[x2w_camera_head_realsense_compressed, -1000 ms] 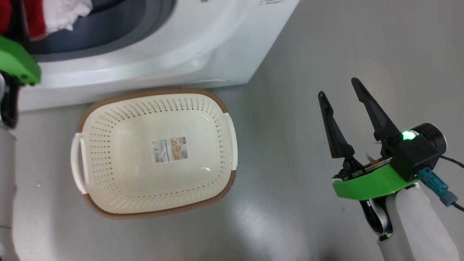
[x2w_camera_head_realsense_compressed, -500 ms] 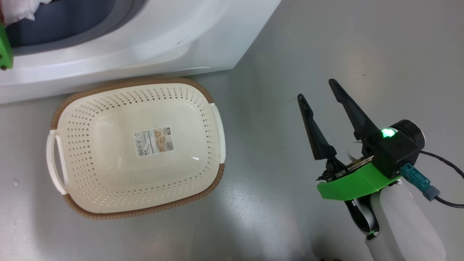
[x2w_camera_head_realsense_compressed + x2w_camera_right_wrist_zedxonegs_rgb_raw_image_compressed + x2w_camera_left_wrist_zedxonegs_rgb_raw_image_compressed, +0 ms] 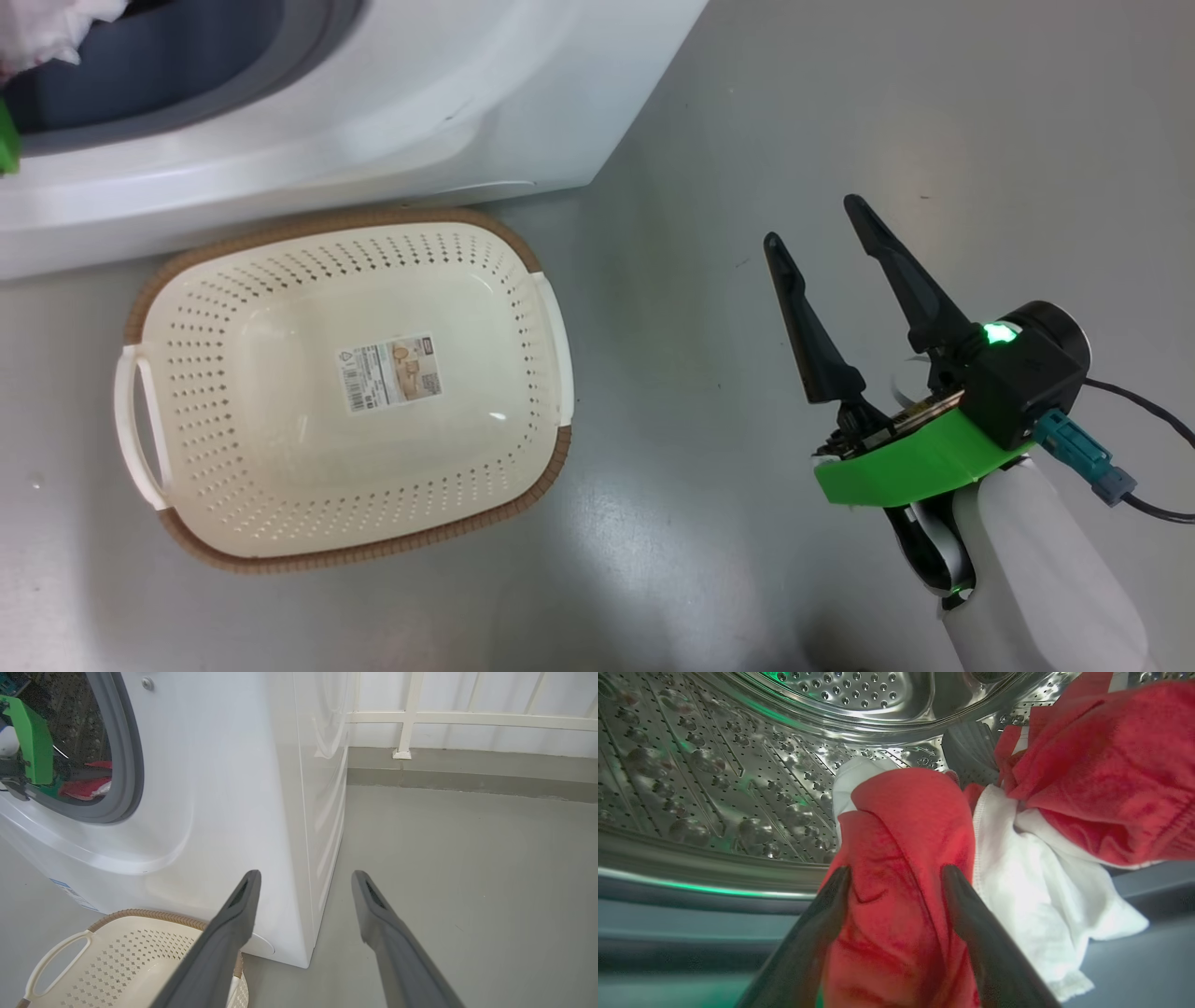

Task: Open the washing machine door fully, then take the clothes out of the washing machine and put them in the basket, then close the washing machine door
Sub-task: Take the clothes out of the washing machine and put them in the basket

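Note:
In the left wrist view my left gripper (image 3: 896,872) is at the mouth of the washing machine's steel drum (image 3: 738,765). It is shut on a fold of the red clothes (image 3: 901,812), which fills the gap between the fingers. More red and white clothes (image 3: 1101,765) lie to its right. The cream basket (image 3: 233,308) stands with nothing in it on the floor in front of the white washing machine (image 3: 373,112). My right gripper (image 3: 808,219) hangs open over the floor to the basket's right, holding nothing. The washing machine door is out of view.
Grey floor (image 3: 700,280) spreads to the right of the machine. A white railing (image 3: 406,718) and a wall base run behind it. The machine's front corner (image 3: 303,933) stands just ahead of my right gripper (image 3: 303,872). A cable (image 3: 1148,411) trails from the right wrist.
The head camera has shifted, so the basket and machine sit further left in the picture. My left gripper has gone from open to shut. The right gripper keeps its open pose.

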Tool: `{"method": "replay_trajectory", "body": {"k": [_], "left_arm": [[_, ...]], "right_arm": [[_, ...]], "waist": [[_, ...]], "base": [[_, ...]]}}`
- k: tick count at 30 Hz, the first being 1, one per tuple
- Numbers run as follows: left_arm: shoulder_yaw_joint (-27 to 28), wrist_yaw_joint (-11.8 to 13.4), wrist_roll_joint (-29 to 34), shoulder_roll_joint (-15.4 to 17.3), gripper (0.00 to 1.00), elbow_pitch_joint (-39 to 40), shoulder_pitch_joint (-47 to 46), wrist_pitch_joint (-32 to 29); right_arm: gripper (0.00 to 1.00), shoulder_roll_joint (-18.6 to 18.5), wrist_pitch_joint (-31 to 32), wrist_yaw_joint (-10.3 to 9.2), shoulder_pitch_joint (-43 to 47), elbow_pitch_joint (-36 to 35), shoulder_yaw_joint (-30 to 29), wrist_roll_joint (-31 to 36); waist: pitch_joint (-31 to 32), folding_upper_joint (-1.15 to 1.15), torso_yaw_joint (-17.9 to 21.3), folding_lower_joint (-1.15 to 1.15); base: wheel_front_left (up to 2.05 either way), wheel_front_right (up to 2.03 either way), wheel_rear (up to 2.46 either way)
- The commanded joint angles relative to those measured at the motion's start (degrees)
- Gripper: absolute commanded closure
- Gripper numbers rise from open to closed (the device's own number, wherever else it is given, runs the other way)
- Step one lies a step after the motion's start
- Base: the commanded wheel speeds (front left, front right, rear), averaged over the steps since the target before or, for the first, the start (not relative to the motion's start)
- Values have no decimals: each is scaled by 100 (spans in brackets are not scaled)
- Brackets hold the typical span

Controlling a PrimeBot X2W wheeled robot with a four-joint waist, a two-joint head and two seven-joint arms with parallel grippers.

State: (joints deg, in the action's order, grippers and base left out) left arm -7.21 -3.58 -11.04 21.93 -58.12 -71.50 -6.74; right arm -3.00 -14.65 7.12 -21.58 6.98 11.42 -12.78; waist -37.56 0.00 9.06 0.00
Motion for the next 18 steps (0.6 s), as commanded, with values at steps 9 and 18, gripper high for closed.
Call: {"method": "replay_trajectory", "body": {"k": [9, 18], "left_arm": [[166, -112, -233, 328, 100, -63, 568, 205], [95, -112, -297, 282, 100, -4, 718, 531]], "right_arm": [[0, 13, -35, 36, 128, -85, 95, -51], [0, 13, -35, 36, 170, 18, 112, -57]], "waist": [[182, 0, -86, 0], [421, 0, -120, 0]], "base": [[0, 0, 0], [0, 0, 0]]}}
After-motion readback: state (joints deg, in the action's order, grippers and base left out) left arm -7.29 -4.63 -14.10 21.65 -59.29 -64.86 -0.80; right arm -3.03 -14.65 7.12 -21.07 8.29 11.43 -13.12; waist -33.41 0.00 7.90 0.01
